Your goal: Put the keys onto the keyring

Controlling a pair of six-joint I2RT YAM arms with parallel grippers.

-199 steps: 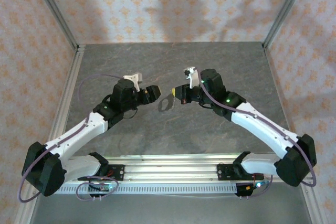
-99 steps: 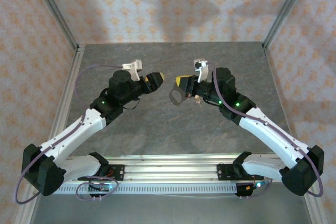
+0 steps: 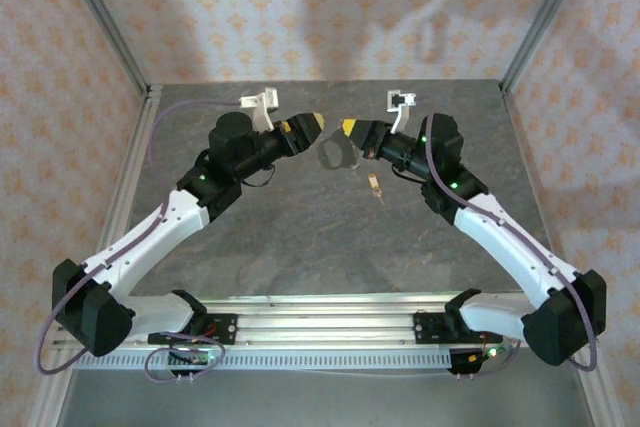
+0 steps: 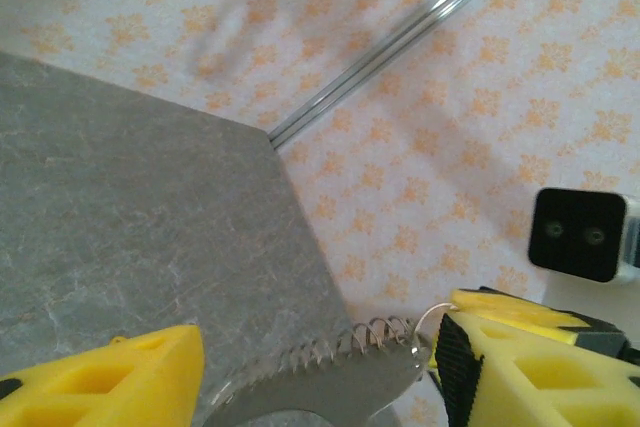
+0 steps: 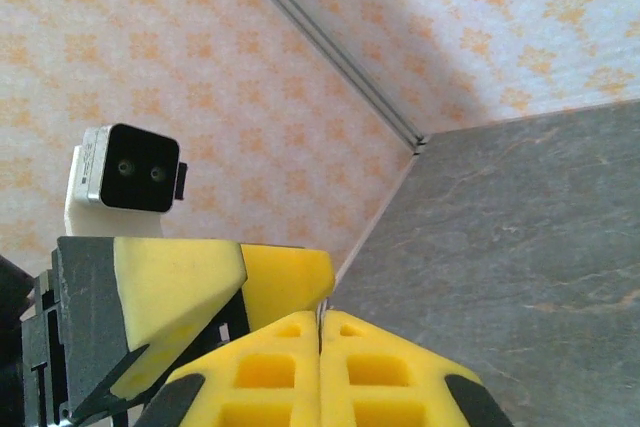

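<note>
Broad (image 3: 335,152), flat grey keyring is hanging in the air over the far half of the bench (image 3: 300,237), with the right tool (image 3: 350,130) gripping it at its upper right edge. In the right wrist view that tool's yellow pads (image 5: 370,377) are pressing flat against each other, leaving only a hairline seam between them.

The left tool (image 3: 310,124) is pointing at the keyring from the opposite side, its tip just beside the ring. In the left wrist view its two yellow fingers (image 4: 110,377) are standing wide apart, and the keyring is lying across the gap between them. Its right end is reaching the right-hand finger, but I cannot tell whether either finger is pressing on it. A row of small wire loops is riding along the keyring's upper edge.

The small tan key (image 3: 375,187) is lying on the bench below and to the right of the keyring, under the right tool.

Both arms are reaching in from the near edge and meeting tip to tip like an arch. Walls (image 3: 330,17) papered in an orange flower pattern are enclosing the grey bench, with metal posts (image 3: 530,32) running up the corners.
</note>
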